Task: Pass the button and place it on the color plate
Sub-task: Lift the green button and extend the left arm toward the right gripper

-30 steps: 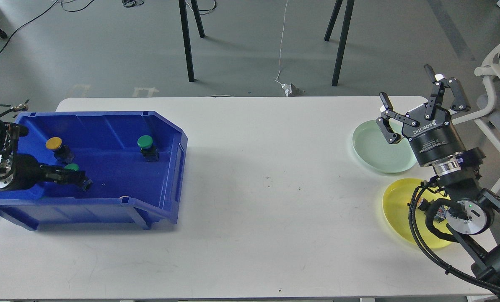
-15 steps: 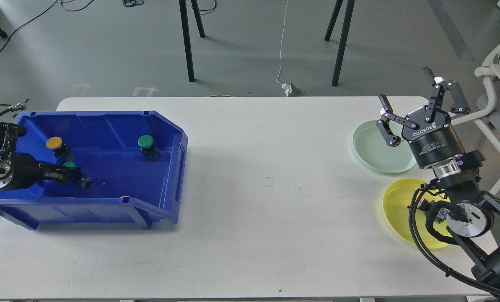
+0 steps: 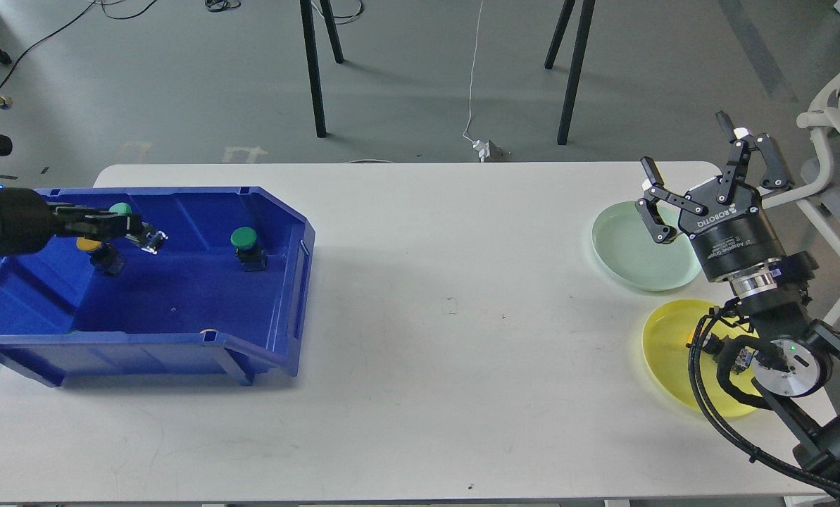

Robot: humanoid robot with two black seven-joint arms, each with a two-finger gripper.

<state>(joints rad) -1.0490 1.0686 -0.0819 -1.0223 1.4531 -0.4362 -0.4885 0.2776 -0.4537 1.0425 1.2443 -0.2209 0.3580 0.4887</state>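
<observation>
My left gripper is shut on a green-capped button and holds it lifted above the floor of the blue bin. A yellow-capped button sits in the bin just below the gripper, partly hidden by it. Another green-capped button stands upright in the bin to the right. My right gripper is open and empty, raised above the pale green plate. A yellow plate lies nearer, partly hidden by my right arm.
The white table stretches between the bin and the plates. A white chair stands past the table's right edge. Black stand legs and a white cable are on the floor behind the table.
My left gripper has risen and moved back with the green button, lifting it off the bin floor. The right arm has barely shifted.
</observation>
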